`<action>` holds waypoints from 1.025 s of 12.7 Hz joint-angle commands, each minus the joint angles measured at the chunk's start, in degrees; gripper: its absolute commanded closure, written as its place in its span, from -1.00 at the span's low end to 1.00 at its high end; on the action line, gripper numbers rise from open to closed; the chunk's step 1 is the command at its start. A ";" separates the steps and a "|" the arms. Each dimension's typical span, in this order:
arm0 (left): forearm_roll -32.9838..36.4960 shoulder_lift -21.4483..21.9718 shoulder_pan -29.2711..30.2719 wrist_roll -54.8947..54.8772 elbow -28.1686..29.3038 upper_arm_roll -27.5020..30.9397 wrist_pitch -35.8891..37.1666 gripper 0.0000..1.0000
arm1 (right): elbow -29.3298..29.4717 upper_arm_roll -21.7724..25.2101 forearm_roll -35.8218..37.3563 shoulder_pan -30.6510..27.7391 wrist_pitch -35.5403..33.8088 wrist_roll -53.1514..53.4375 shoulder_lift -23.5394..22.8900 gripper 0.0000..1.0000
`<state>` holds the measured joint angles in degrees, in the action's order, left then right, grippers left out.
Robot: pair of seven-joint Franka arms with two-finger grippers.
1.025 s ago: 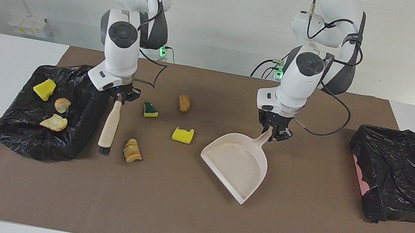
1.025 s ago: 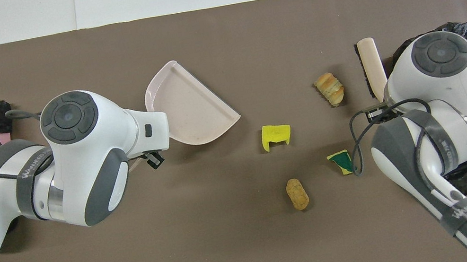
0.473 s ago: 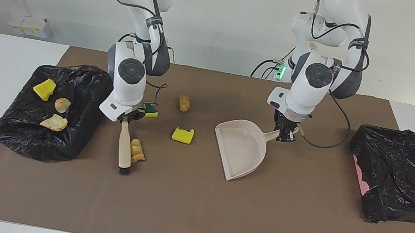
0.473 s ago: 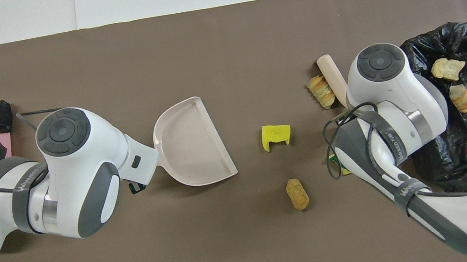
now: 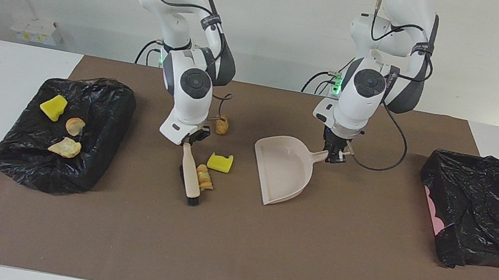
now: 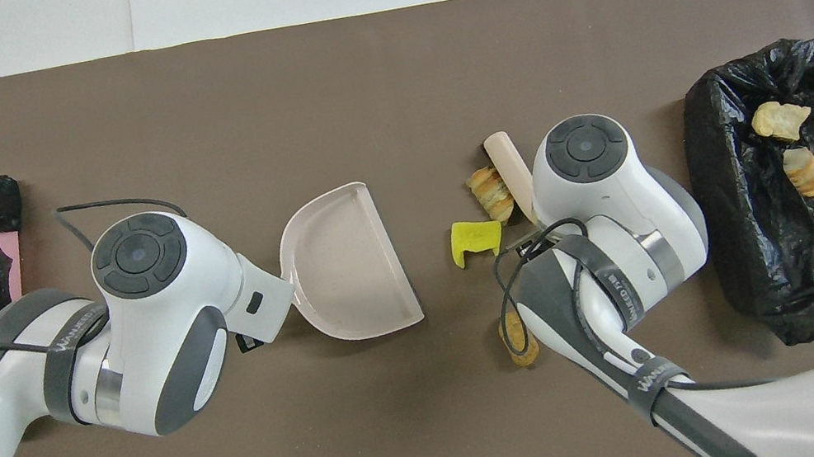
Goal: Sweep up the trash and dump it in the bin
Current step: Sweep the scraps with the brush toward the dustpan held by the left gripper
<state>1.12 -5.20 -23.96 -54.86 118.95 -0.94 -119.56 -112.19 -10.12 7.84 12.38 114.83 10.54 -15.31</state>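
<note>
Viewing the desk remotely, I read clock directions from the overhead view, 12 o'clock pointing away from the robots.

Left pincer (image 5: 334, 156): clamped on the handle of the beige plastic dustpan (image 5: 285, 171), which sits mid-mat with its open mouth turned to 3 o'clock, toward the scraps.

Right pincer (image 5: 191, 140): closed tight on the handle of the beige hand brush with black bristles (image 5: 189, 173). The brush runs from the pincer toward 12 o'clock.

Trash on the brown paper mat (image 5: 229, 258): the ridged orange-brown foam scrap (image 5: 205, 178) lies against the brush on its 9 o'clock side. The notched yellow sponge scrap (image 5: 220, 162) sits just beside it at 7 o'clock, between brush and dustpan. The tan cork-like scrap (image 5: 221, 124) lies at 6 o'clock of the yellow one, nearer to the robots.

Trash on the crumpled black plastic bag (image 5: 91, 144) at 3 o'clock, the right arm's end: a yellow sponge block (image 5: 53, 107) and two tan scraps (image 5: 75, 126) (image 5: 65, 147).

A second black plastic bag (image 5: 481, 209) lies at 9 o'clock, the left arm's end.
</note>
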 commanded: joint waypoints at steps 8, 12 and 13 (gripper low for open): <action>2.93 3.27 -0.73 -1.30 8.31 0.50 -5.69 1.00 | 4.95 -0.61 -21.78 12.31 2.23 9.14 -0.94 1.00; 2.93 3.18 -0.30 -1.39 8.23 0.41 -7.18 1.00 | 9.88 -0.52 -26.21 11.80 -0.11 10.20 -2.44 1.00; 2.93 3.18 -0.21 -1.74 8.23 0.41 -7.18 1.00 | 9.80 -0.35 -25.94 11.10 -2.31 10.20 -1.66 1.00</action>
<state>3.11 -3.68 -23.97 -55.80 124.97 -0.95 -124.63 -104.81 -10.38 -17.29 25.09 116.14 19.90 -16.42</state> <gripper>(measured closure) 0.674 0.740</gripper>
